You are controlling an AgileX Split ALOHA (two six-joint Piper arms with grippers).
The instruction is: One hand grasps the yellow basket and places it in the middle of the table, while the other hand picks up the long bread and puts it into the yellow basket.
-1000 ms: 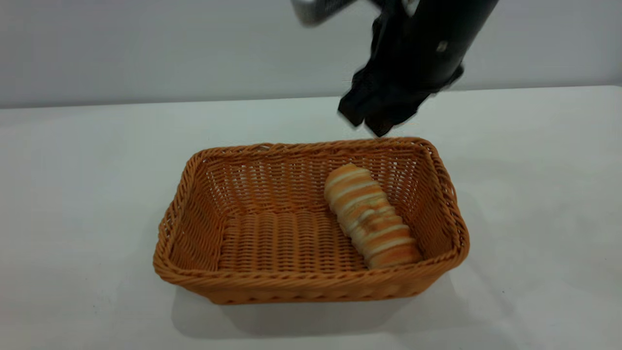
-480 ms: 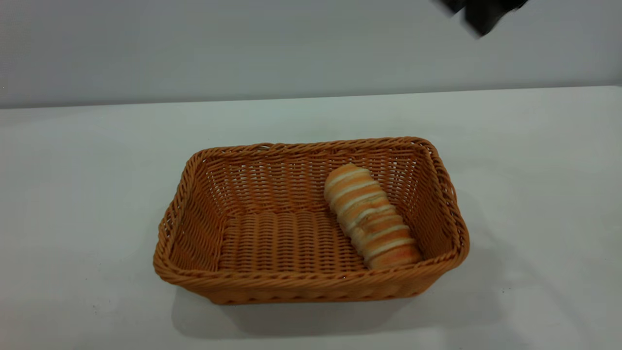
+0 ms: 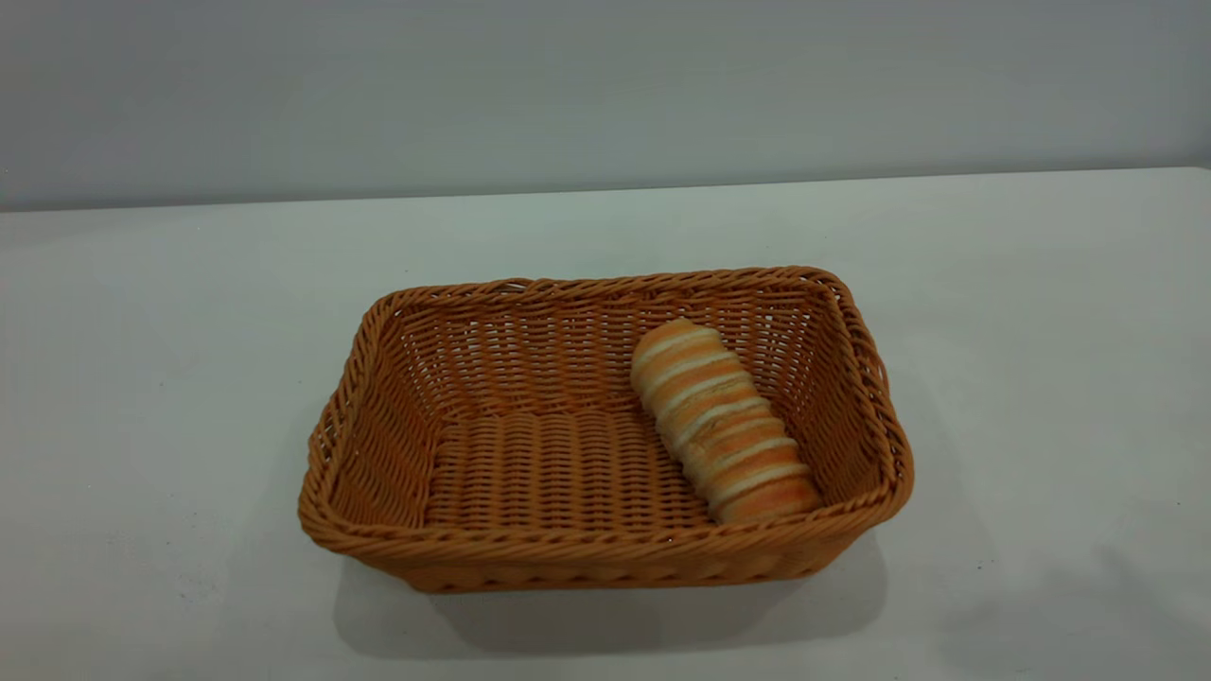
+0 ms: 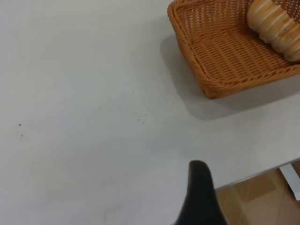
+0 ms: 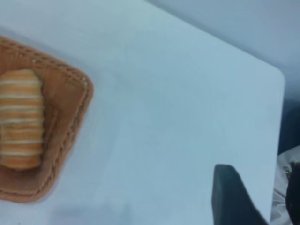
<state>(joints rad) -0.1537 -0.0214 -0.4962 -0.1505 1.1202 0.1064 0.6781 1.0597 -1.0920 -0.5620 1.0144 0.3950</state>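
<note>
The yellow basket point(image 3: 605, 445) stands in the middle of the white table point(image 3: 1041, 331). The long bread point(image 3: 721, 422) lies inside it along its right side, one end leaning on the far wall. Neither gripper shows in the exterior view. In the left wrist view a black part of my left gripper point(image 4: 200, 197) hangs over the table's front edge, well away from the basket point(image 4: 225, 56) and the bread point(image 4: 276, 26). In the right wrist view a black part of my right gripper point(image 5: 229, 199) is over bare table, far from the basket point(image 5: 70, 122) and the bread point(image 5: 21, 117).
The table's edge and a wooden floor point(image 4: 262, 197) show in the left wrist view. The table's rounded corner point(image 5: 276, 79) shows in the right wrist view. A plain grey wall point(image 3: 605, 85) stands behind the table.
The right arm, which hung just above the basket's far right rim, has lifted up and to the right and left the exterior view. The basket and the bread have not moved.
</note>
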